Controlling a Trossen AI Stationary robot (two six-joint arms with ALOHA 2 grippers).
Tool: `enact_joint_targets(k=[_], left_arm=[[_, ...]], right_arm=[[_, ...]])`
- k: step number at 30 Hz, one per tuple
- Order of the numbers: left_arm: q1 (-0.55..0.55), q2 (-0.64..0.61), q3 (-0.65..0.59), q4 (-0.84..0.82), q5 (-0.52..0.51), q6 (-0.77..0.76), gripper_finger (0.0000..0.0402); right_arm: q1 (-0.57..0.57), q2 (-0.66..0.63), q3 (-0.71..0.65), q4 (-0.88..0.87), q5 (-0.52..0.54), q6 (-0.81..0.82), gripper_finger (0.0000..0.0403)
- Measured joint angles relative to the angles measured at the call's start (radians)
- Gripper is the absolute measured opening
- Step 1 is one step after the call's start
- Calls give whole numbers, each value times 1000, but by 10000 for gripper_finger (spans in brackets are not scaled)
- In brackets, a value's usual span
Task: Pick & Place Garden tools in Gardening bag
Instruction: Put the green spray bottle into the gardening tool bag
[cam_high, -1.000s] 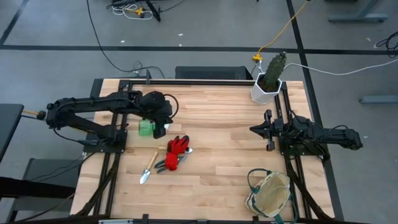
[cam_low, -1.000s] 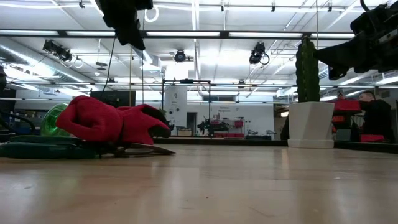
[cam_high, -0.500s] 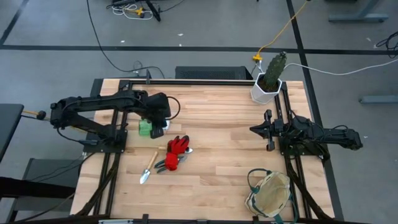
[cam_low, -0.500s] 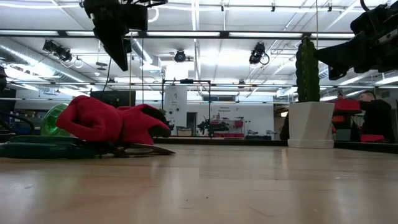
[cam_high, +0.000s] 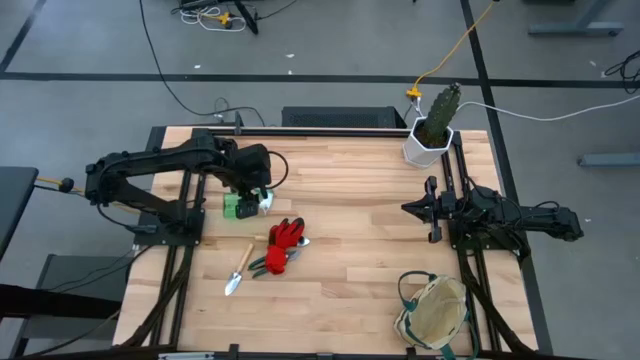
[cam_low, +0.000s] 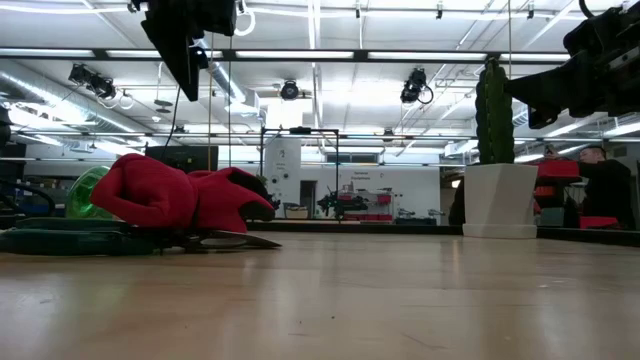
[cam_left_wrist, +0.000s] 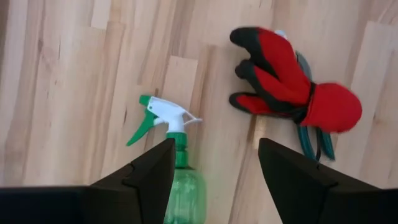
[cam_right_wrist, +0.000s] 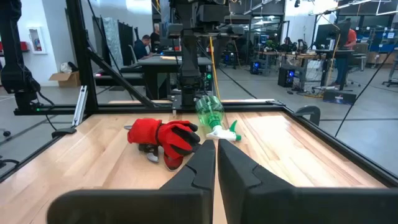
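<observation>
Over the last second the left gripper (cam_high: 258, 192) had shifted a little to the left and settled above the spray bottle (cam_high: 238, 205), and its fingers (cam_left_wrist: 146, 177) had spread from nearly closed to wide. In the left wrist view the two dark fingers stood well apart with nothing held between them, the bottle's white and green trigger head lying on the wood just beyond them. The bottle (cam_left_wrist: 177, 168) lay on its side at the left of the table.

Just to the right of it and a little nearer lay the red and black gloves (cam_high: 285, 240), heaped over the dark-handled pruners (cam_high: 262, 266). The trowel (cam_high: 240, 270) rested beside them, nearer the left edge, its blade pointing toward the near side.

The right gripper (cam_high: 412, 208) hung over the right side of the table, its fingers (cam_right_wrist: 193, 177) pressed together and holding nothing.

The bag (cam_high: 434, 310) sat open at the near right corner, well apart from the tools. A cactus (cam_high: 441, 112) in a white pot (cam_high: 424, 148) stood at the far right corner.
</observation>
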Motion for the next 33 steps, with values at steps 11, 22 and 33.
enact_joint_targets(k=[11,22,33], left_arm=[[0,98,64,-76,-10,13,241],[0,142,63,-87,-49,46,241],[0,148,-38,-22,-56,54,241]], right_arm=[[0,0,0,0,0,0,23],[0,0,0,0,0,0,23],[0,0,0,0,0,0,23]])
